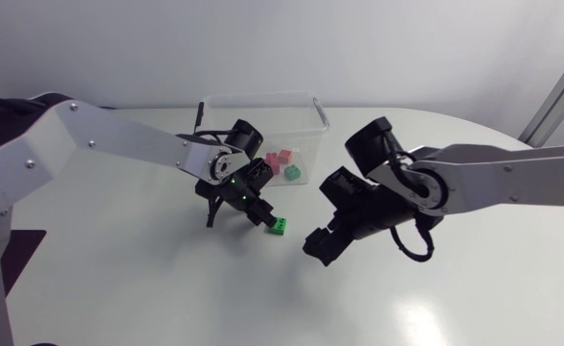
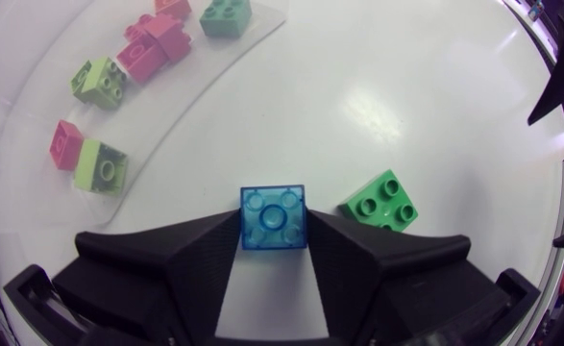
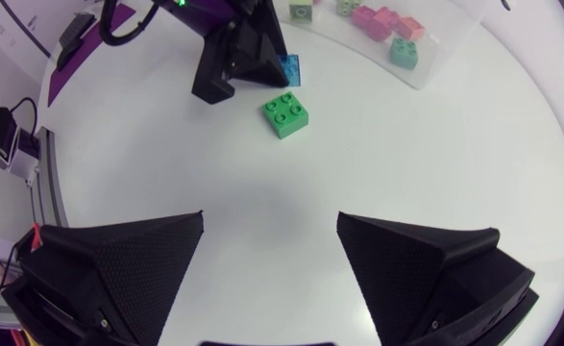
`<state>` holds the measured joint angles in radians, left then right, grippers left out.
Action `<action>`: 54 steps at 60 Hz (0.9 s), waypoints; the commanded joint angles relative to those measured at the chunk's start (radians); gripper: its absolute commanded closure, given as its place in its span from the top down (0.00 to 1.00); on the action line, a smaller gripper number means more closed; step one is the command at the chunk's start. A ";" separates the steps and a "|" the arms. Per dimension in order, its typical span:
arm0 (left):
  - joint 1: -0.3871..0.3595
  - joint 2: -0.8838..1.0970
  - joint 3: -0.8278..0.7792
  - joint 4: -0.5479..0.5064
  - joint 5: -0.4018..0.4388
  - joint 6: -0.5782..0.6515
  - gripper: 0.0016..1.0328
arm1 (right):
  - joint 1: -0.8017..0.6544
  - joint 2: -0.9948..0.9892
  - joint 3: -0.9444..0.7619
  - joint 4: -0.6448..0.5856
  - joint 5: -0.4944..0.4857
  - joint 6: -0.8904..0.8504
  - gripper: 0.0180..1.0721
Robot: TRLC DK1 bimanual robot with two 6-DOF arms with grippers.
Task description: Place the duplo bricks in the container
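Translucent blue brick (image 2: 300, 218) pinched in the left gripper (image 2: 298, 238), just near of the container (image 1: 317, 110) — the drop likely lies straight far. Green brick (image 1: 278, 227) sits on the table just right of it; right gripper (image 3: 270, 221) is spread and empty — that brick lies to its far left.

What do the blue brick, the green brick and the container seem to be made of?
The blue brick looks like translucent glossy plastic: light passes through its tinted body. The green brick looks like opaque, smooth plastic with a slight sheen and moulded studs. The container is probably thin clear plastic: the bricks inside show through its walls.
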<state>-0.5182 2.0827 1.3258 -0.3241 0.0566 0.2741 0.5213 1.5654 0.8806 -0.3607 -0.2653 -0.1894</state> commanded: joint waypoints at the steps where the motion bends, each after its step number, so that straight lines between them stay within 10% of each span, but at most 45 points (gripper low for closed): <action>1: -0.003 0.036 0.029 -0.010 0.015 0.028 0.23 | -0.004 0.074 0.043 0.022 -0.003 -0.064 0.96; 54: 0.064 -0.386 -0.030 -0.041 0.034 -0.044 0.22 | 0.022 0.438 0.417 -0.124 -0.074 -0.315 0.95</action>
<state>-0.4667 1.7191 1.2671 -0.3599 0.0792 0.2546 0.5323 1.9606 1.2617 -0.4610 -0.3374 -0.4702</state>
